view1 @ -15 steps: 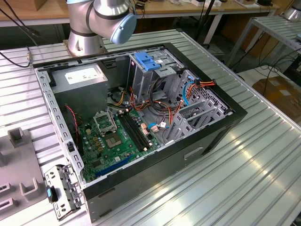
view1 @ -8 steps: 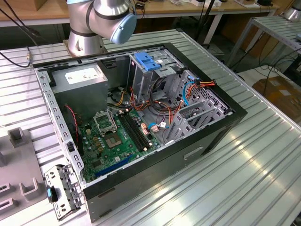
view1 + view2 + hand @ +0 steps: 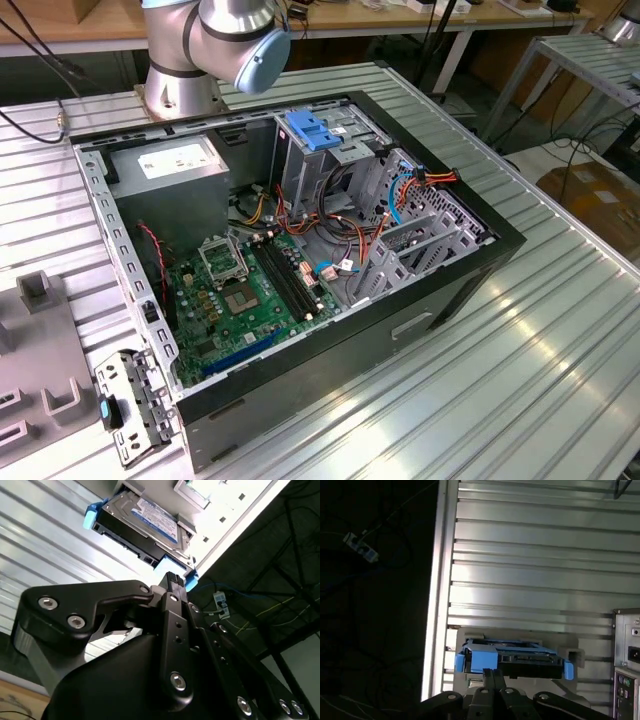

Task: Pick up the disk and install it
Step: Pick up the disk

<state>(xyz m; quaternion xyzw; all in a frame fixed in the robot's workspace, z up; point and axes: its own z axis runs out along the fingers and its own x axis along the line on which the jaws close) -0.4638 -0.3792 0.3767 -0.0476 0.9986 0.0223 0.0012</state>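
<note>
Exterior view: an open black computer case (image 3: 440, 300) lies on its side on a ribbed metal table (image 3: 520, 380). Inside it are a green motherboard (image 3: 240, 300), a grey power-supply box (image 3: 165, 170) and a metal drive cage topped by a blue latch (image 3: 312, 130). The robot arm (image 3: 225, 35) rises from its base behind the case.

Second wrist view: the black gripper (image 3: 172, 580) points towards the disk (image 3: 150, 517), a silver drive with a labelled face and blue side rails, resting in a grey holder (image 3: 187, 492) on the table. The jaws are pressed together with nothing between them. Their tips lie just beside the disk's near blue rail; contact cannot be judged.

First wrist view: the disk (image 3: 520, 657) stands on edge in the holder (image 3: 570, 655), directly beyond the closed fingertips (image 3: 488, 674).
</note>
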